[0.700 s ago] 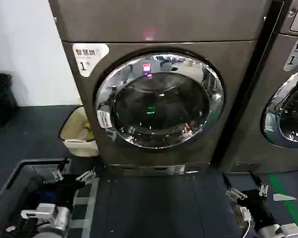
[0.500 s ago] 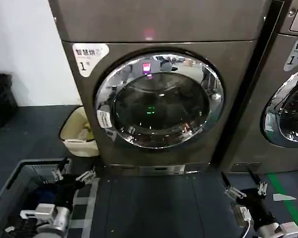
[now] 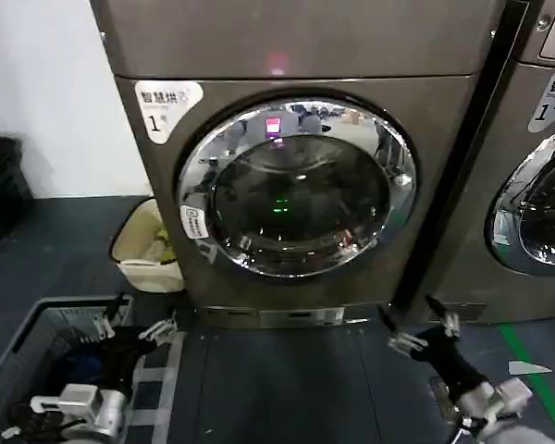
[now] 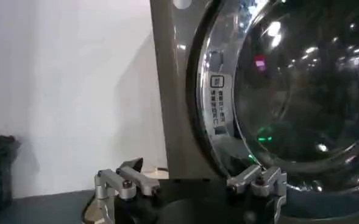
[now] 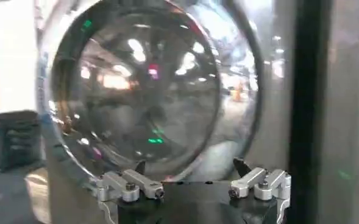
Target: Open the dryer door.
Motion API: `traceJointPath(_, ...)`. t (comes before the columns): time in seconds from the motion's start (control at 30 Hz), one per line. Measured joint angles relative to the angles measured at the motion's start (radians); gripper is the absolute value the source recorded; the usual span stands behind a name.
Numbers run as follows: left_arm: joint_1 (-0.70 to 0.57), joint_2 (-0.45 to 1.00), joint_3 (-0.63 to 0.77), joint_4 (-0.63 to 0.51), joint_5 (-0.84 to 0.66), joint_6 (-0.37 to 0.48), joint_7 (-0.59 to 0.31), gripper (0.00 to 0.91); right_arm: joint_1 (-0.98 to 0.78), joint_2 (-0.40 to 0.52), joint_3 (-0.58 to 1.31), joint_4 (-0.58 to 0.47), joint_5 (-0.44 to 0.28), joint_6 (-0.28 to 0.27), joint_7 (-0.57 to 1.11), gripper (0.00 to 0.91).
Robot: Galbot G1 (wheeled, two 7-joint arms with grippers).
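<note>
head view: i see the dryer door (image 3: pixel 296 190) closed flush in the front of the machine dead ahead, its chrome rim ringing dark domed glass, with a small white sticker (image 3: pixel 194 222) on the rim's left edge. my right gripper (image 3: pixel 420 329) sits low on the right, above the dark floor (image 3: pixel 277 388), fingers spread open, below and to the right of the door's lower rim and apart from it. my left gripper (image 3: pixel 137 329) hangs low on the left with its jaws also apart, over the edge of a grey crate (image 3: pixel 18 347), well apart from the door. between the two grippers the floor in front of the machine is open. a cream bin (image 3: pixel 148 248) stands against the machine's left side beside the white wall (image 3: pixel 46 92). a second machine (image 3: pixel 527 176) stands close on the right, a dark vertical gap between the two. in the right wrist view the open fingertips (image 5: pixel 142 185) frame the door's glass (image 5: pixel 142 85); in the left wrist view the sticker (image 4: pixel 218 100) shows on the rim.
</note>
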Motion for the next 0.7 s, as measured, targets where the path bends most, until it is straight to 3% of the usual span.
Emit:
traceJointPath(0.37,0.004,0.000,0.001,-0.009,-0.001,0.003,0.000,0.907,0.214,-0.113,-0.206,-0.060,0.092,0.002,-0.051,0.907)
traceJointPath(0.7,0.010,0.001,-0.001,-0.015,-0.007,0.008,-0.001,0.907,0.479,-0.124,-0.430,-0.154,0.155,-0.001,-0.089,0.907)
